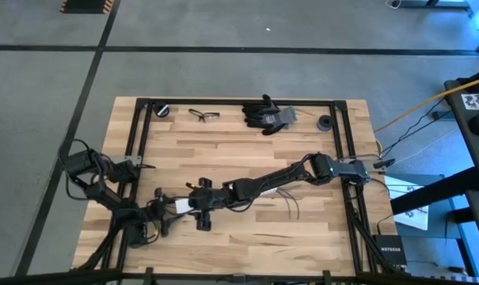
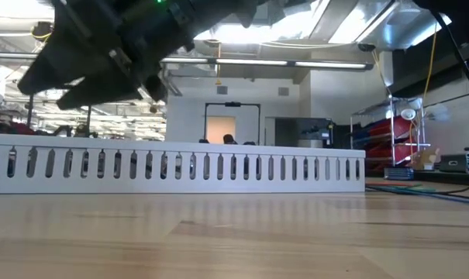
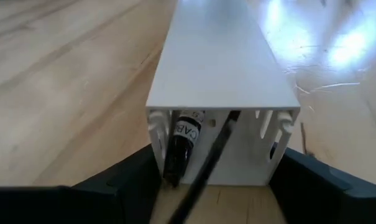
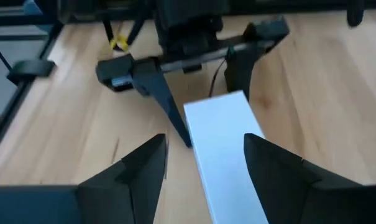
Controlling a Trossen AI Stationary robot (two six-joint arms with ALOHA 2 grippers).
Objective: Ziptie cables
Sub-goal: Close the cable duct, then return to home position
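one white slotted duct, one glove, one pair of glasses, two arms

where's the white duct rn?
High view: near the table's front-left, between both grippers. The left wrist view shows the white duct's end between the left gripper's jaws, cables running out of it.

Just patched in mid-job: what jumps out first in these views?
The white slotted cable duct near the table's front-left grabs the eye, with both hands meeting at it: the left hand straddles its open end, the right hand hovers above it from the opposite side. Dark cables run out of that open end. A black glove lies at the far edge.
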